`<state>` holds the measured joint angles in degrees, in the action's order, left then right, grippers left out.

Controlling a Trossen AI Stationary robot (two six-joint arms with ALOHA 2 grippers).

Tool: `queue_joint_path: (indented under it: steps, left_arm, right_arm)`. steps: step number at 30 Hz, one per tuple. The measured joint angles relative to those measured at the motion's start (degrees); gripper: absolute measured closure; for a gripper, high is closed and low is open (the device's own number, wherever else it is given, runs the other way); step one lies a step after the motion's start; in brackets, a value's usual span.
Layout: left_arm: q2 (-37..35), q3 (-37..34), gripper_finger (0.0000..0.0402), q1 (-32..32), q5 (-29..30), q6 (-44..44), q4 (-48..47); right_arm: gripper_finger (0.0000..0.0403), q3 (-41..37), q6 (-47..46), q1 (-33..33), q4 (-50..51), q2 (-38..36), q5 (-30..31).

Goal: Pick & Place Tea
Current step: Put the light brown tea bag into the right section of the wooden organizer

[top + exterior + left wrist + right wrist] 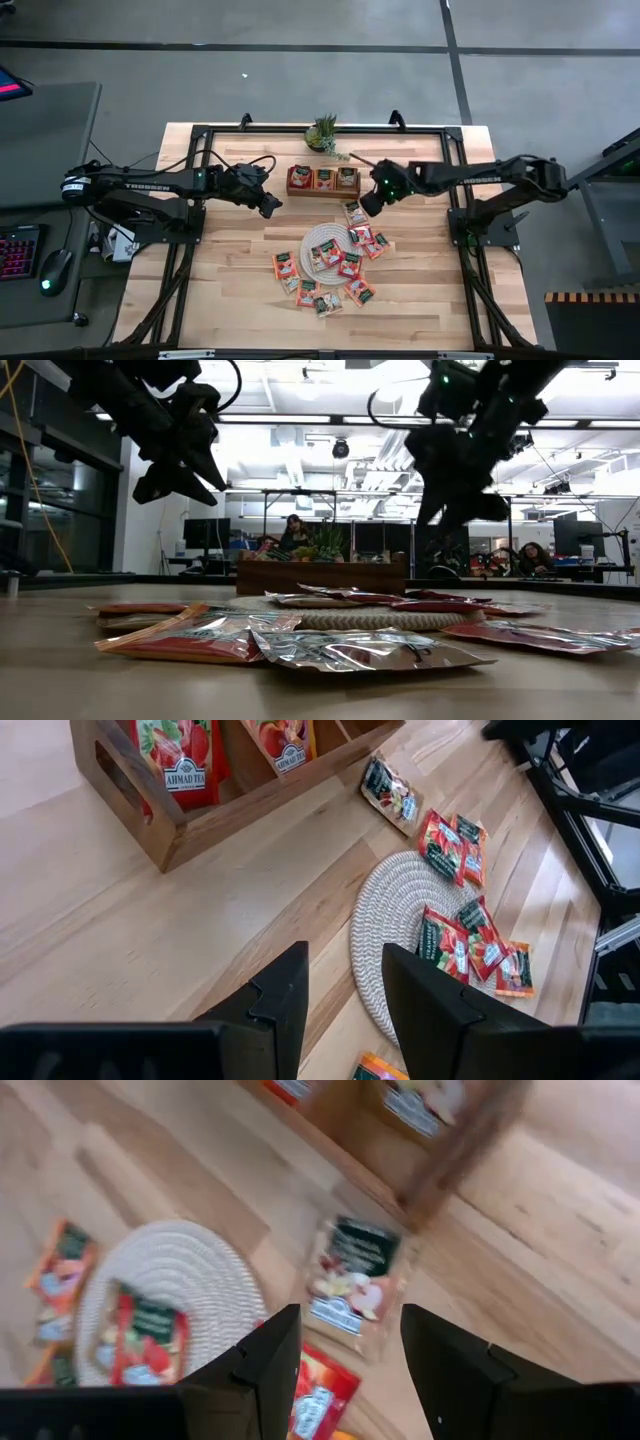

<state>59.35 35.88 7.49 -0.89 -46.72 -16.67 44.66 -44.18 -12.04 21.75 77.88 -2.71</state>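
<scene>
Several orange-red tea sachets point(349, 264) lie flat on and around a round whitish woven mat point(312, 236) in the middle of the table. A paler sachet with a dark top point(350, 1275) lies flat just near of the wooden tray point(323, 191); sachets point(180, 760) stand in the tray's compartments. My left gripper point(345, 960) hovers open above bare wood left of the tray and mat point(400, 910). My right gripper point(350, 1325) hovers open, tilted downward, over the paler sachet by the tray's right end. Neither has anything between its fingers.
A small potted plant point(323, 132) stands behind the tray at the far edge. Black frame rails point(200, 135) run along the table's sides and back. Bare wood lies left of the mat. People sit at desks in the room beyond point(290, 532).
</scene>
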Motion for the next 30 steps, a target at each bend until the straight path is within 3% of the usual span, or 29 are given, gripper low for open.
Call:
queue_joint_path:
  steps: [12,24,30]
  left_arm:
    - [0.0,0.0,0.0273,0.0,-0.1,0.0,0.0]
    - [0.0,0.0,0.0273,0.0,-1.2,0.0,-0.3]
    - [0.0,0.0,0.0273,0.0,-1.2,0.2,-0.4]
  right_arm:
    - [0.0230,-6.2,-3.4,0.8,-8.6,1.6,1.3]
    - [0.0165,-6.2,-4.9,0.8,-13.8,9.5,0.9]
    - [0.0156,-3.9,-3.5,0.8,-13.6,11.5,0.9]
